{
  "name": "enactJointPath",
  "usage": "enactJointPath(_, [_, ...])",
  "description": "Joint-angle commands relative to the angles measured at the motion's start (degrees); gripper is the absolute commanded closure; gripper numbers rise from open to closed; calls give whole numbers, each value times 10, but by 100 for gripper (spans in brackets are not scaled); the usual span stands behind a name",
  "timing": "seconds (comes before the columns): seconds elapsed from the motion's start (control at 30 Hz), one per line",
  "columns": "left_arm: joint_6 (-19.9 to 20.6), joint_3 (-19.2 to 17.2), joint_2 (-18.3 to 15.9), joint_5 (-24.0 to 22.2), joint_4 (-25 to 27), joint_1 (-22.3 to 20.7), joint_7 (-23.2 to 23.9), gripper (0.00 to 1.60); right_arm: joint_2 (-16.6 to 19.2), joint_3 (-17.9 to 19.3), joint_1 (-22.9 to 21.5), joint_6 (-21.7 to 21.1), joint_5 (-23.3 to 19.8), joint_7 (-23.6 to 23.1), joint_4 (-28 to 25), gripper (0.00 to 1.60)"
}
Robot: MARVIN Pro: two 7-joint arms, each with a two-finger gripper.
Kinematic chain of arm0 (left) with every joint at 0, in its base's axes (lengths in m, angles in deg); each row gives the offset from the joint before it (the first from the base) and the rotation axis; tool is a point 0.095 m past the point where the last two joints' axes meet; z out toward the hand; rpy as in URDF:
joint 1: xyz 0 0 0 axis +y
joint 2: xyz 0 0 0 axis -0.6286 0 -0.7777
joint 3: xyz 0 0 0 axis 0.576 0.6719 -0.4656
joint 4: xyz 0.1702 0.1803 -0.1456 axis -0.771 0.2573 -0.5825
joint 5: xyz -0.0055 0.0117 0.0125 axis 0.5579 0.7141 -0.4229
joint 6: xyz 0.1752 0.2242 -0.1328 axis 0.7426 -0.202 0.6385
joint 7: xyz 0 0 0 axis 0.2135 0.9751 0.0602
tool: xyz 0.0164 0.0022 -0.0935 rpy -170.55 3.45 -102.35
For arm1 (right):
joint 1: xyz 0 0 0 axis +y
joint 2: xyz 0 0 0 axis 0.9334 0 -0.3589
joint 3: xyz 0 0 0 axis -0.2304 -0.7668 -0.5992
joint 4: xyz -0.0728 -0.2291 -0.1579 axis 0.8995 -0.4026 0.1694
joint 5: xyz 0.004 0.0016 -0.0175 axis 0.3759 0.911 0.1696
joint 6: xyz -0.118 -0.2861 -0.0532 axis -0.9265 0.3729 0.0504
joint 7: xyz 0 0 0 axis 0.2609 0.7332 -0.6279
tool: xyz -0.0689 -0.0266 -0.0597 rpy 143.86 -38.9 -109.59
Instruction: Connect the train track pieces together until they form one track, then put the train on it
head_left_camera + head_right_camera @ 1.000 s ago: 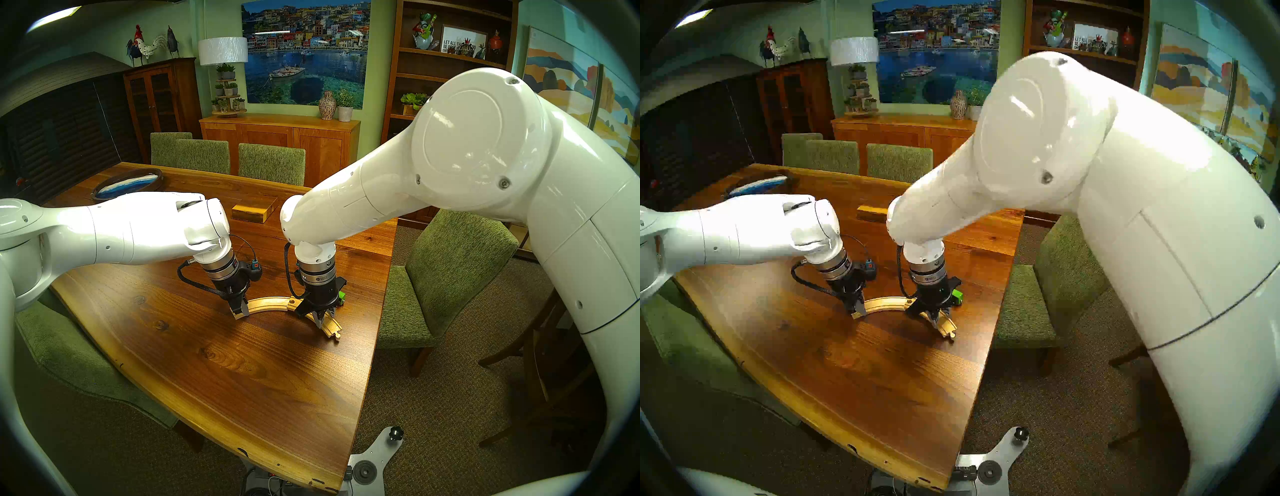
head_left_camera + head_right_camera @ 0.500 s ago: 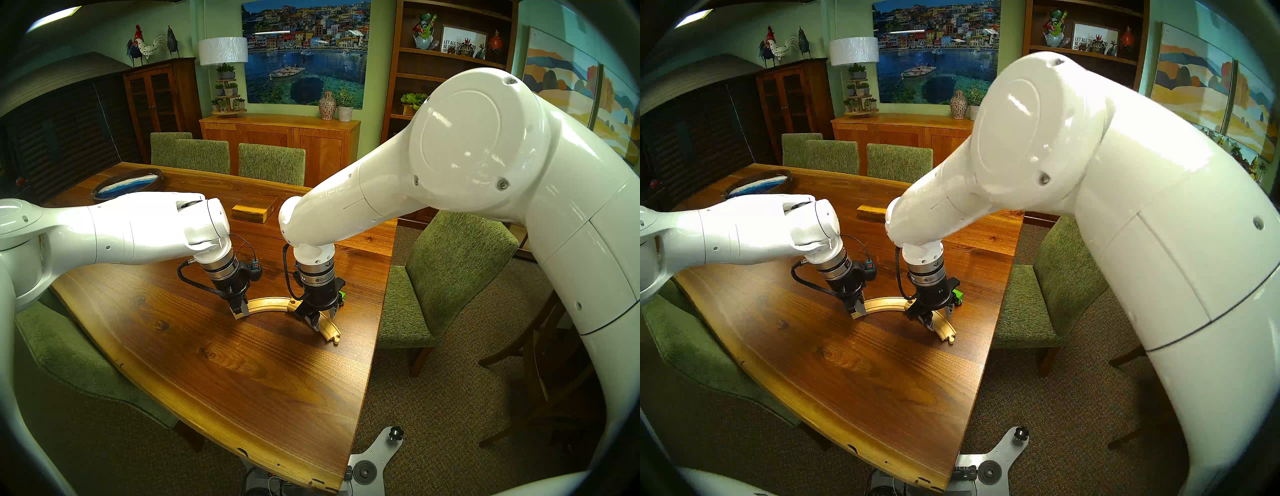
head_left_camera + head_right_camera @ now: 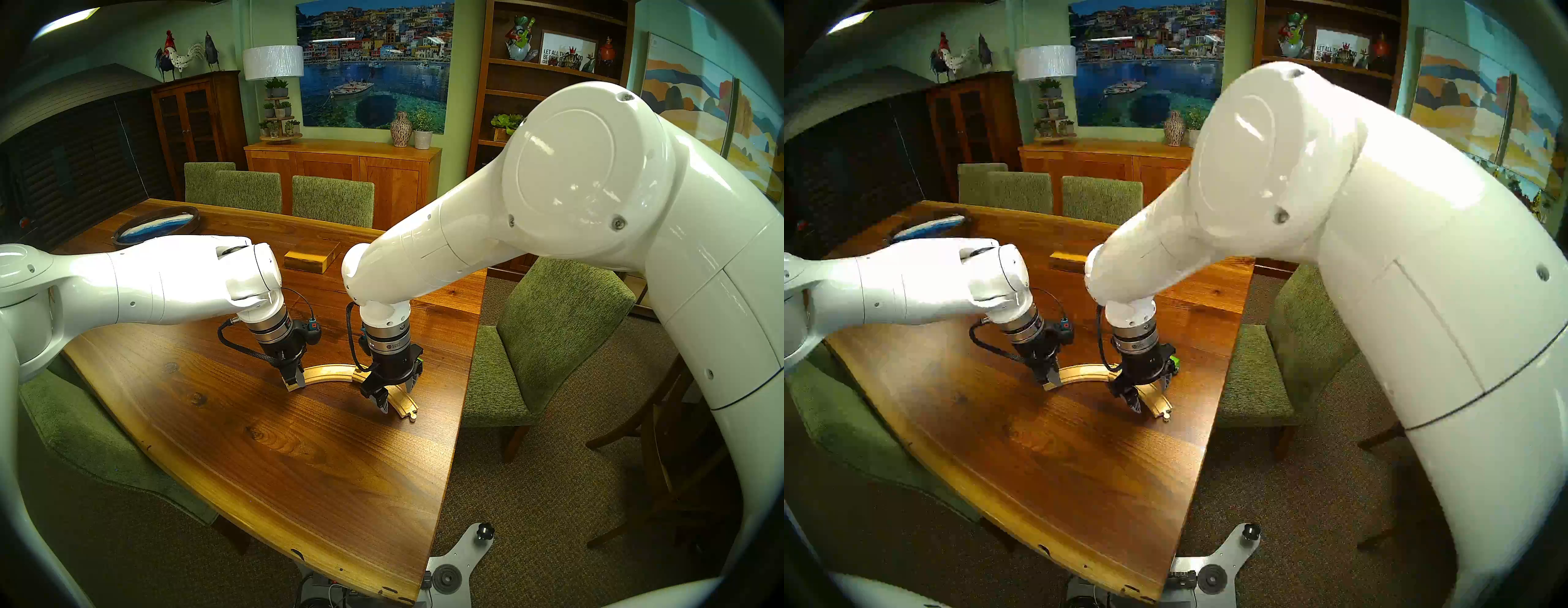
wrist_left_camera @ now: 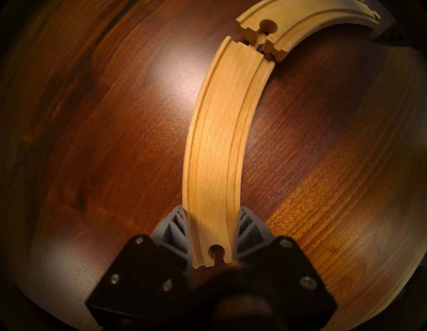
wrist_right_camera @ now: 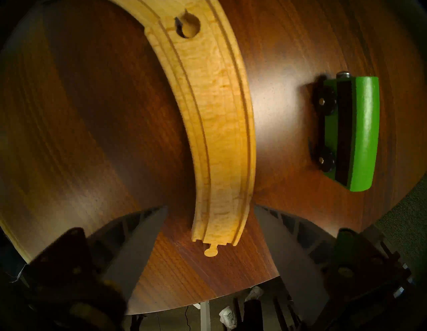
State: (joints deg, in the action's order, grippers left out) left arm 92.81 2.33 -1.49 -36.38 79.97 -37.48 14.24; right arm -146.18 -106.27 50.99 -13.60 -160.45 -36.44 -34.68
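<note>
Meanwhile, the left gripper (image 3: 295, 381) was clamped on the socket end of the left track piece (image 4: 217, 138), its grey fingers (image 4: 178, 228) pressed against both edges of the pale wood. That curve lay flat on the counter (image 3: 263, 446) and ran right toward the right track piece (image 5: 215, 111). In the left wrist view the peg sat in the mouth of the other's socket, the two ends askew with a dark gap between them. The right gripper (image 3: 396, 392) stood spread wide over the near end of the right piece, one finger on either side and neither touching the wood. The green train (image 5: 349, 134) stood on its wheels on the counter, just beyond that piece and off the track. A wooden box (image 3: 312, 260) lay farther back.
</note>
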Motion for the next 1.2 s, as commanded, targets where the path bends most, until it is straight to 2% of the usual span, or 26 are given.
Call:
enactJointPath(0.0, [-1, -8, 1, -1, 1, -10, 1, 160, 5, 3, -28, 19, 5, 7, -6, 52])
enactJointPath(0.2, [-1, -8, 1, -1, 1, -10, 1, 160, 7, 6, -36, 41, 10, 11, -16, 65])
enactJointPath(0.33, [-1, -9, 1, 0, 1, -9, 2, 160, 7, 6, -39, 51, 14, 16, -19, 63])
enactJointPath(0.53, [-1, -10, 1, 1, 1, -9, 2, 160, 8, 8, -37, 60, 19, 15, -15, 50])
enactJointPath(0.6, [-1, -10, 1, 1, 1, -9, 2, 160, 7, 8, -36, 59, 20, 16, -12, 38])
enactJointPath(0.77, [0, -10, 1, 1, 1, -8, 2, 160, 8, 8, -35, 61, 21, 15, -12, 34])
enactJointPath(0.8, [0, -10, 0, 1, 1, -8, 2, 160, 10, 9, -36, 65, 23, 14, -14, 25])
enactJointPath(0.83, [0, -11, 0, 1, 1, -8, 2, 160, 10, 9, -36, 67, 24, 14, -15, 23])
enactJointPath(1.17, [0, -12, 0, 3, 1, -7, 3, 160, 15, 11, -36, 86, 35, 12, -19, 28])
